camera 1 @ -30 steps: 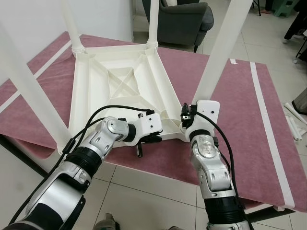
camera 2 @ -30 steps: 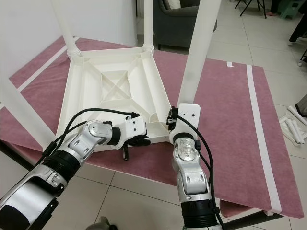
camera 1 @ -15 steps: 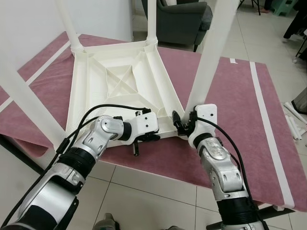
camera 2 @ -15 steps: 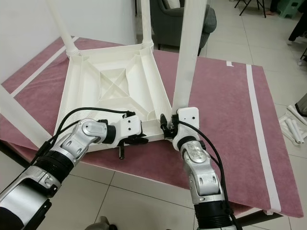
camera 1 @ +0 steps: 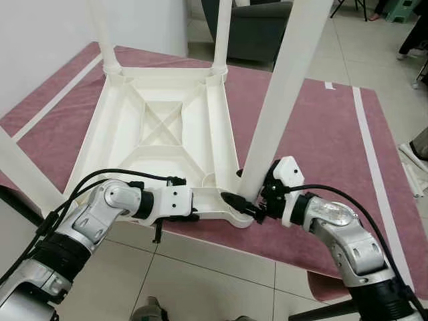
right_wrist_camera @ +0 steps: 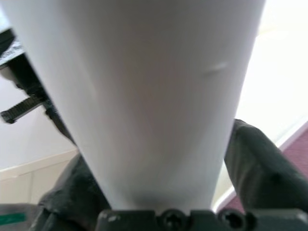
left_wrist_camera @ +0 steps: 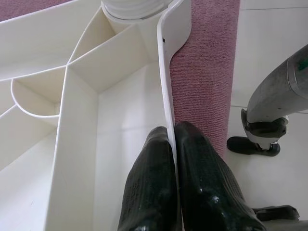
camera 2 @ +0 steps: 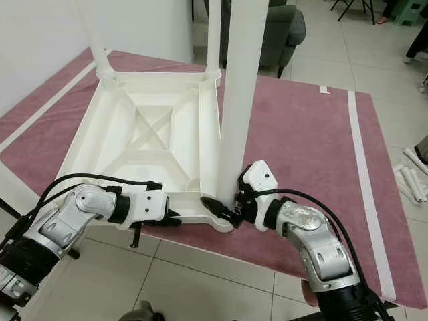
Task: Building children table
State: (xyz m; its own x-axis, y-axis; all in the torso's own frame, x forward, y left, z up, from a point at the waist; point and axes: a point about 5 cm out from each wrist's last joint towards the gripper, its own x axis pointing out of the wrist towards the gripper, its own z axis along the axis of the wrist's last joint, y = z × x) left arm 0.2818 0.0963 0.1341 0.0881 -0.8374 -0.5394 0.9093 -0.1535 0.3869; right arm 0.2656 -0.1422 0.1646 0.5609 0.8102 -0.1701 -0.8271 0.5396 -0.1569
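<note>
A white children's table (camera 1: 160,127) lies upside down on a maroon mat (camera 1: 321,134), with its legs pointing up. My left gripper (left_wrist_camera: 172,132) is shut on the thin near rim (left_wrist_camera: 166,86) of the table, one finger on each side. My right gripper (camera 1: 249,204) is shut around the base of the near right leg (camera 1: 284,87), where the leg meets the table's corner. In the right wrist view the white leg (right_wrist_camera: 144,96) sits between the black fingers (right_wrist_camera: 255,163).
Three more white legs stand at the back left (camera 1: 103,33), back right (camera 1: 222,33) and near left (camera 1: 23,174). A grey armchair (camera 1: 257,27) is behind the mat. White tape (camera 1: 374,167) runs along the mat's right side. Loose white parts (camera 2: 411,177) lie on the tiled floor.
My right forearm has swung out to the right, and its gripper has turned around the base of the leg. The left gripper has kept its hold on the rim. The camera has hardly shifted.
</note>
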